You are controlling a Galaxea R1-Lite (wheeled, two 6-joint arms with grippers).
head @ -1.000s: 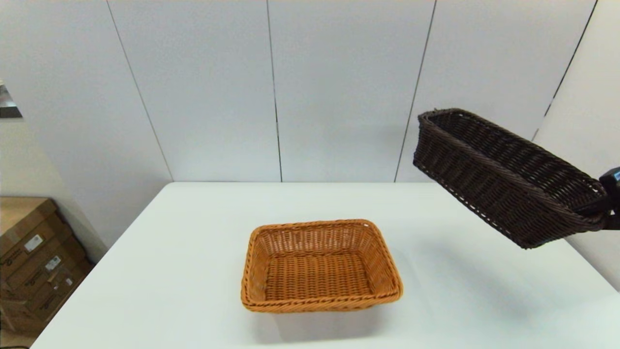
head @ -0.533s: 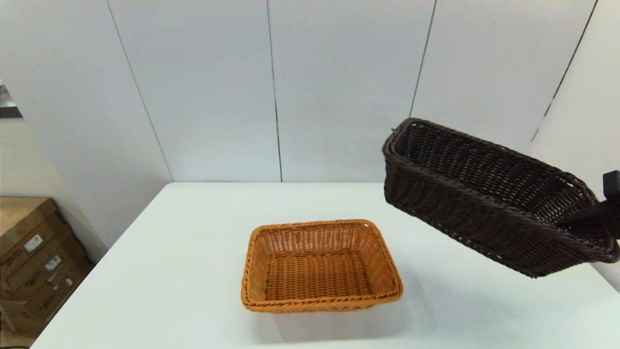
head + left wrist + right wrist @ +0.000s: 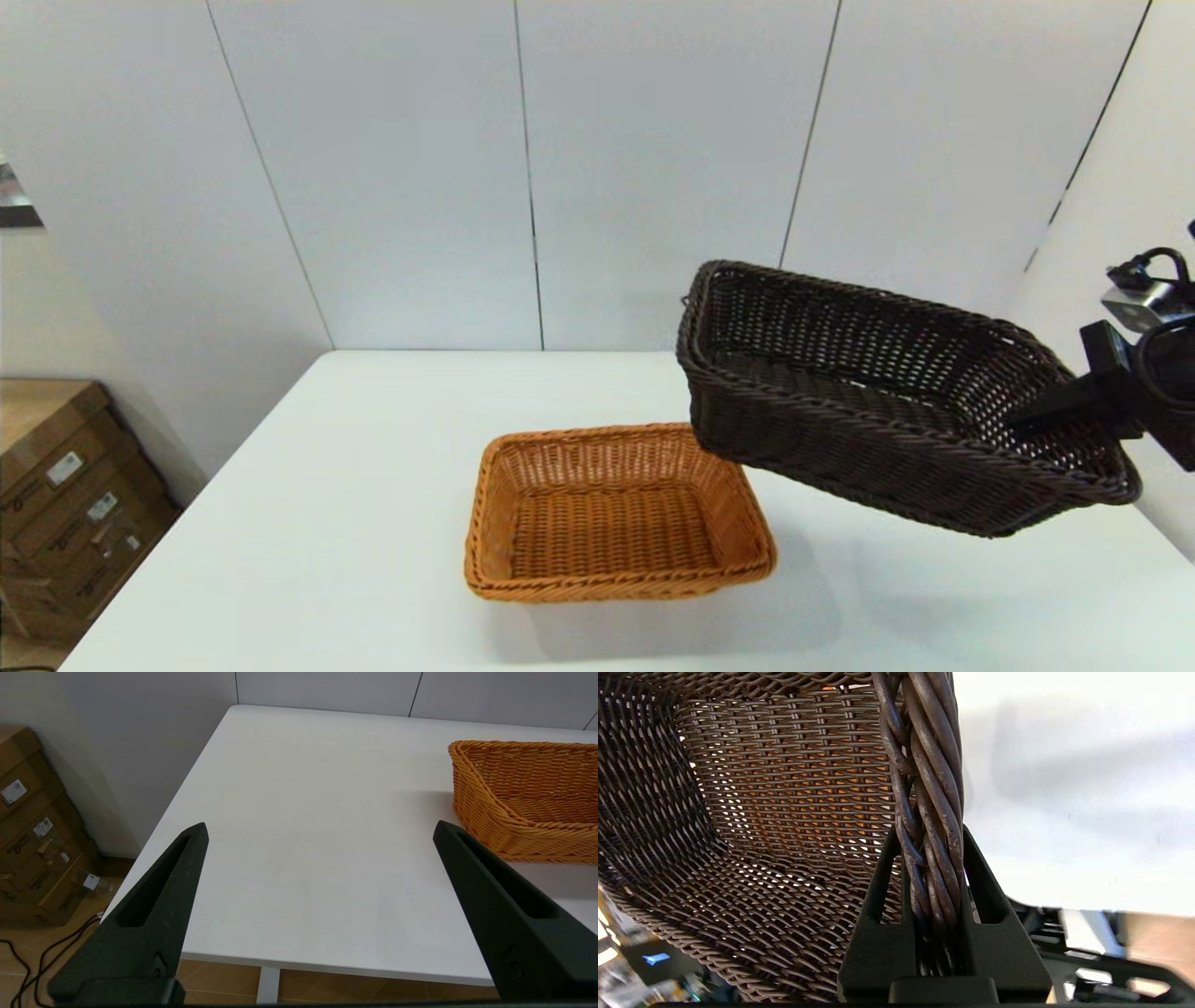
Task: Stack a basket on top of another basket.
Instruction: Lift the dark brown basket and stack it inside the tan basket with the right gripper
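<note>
Right gripper (image 3: 931, 858) clamps dark basket's (image 3: 878, 411) rolled rim, airborne, tilted, far corner overlapping orange basket (image 3: 616, 513) | left gripper (image 3: 320, 833) spread wide, idle near table's (image 3: 303, 812) left edge | lift done; alignment, lowering remain

Bright even light, soft shadows on table (image 3: 373, 523)

a white tabletop (image 3: 327, 523) stands against pale wall panels (image 3: 392, 168); stacked cardboard boxes (image 3: 65, 504) sit on the floor beside it.
</note>
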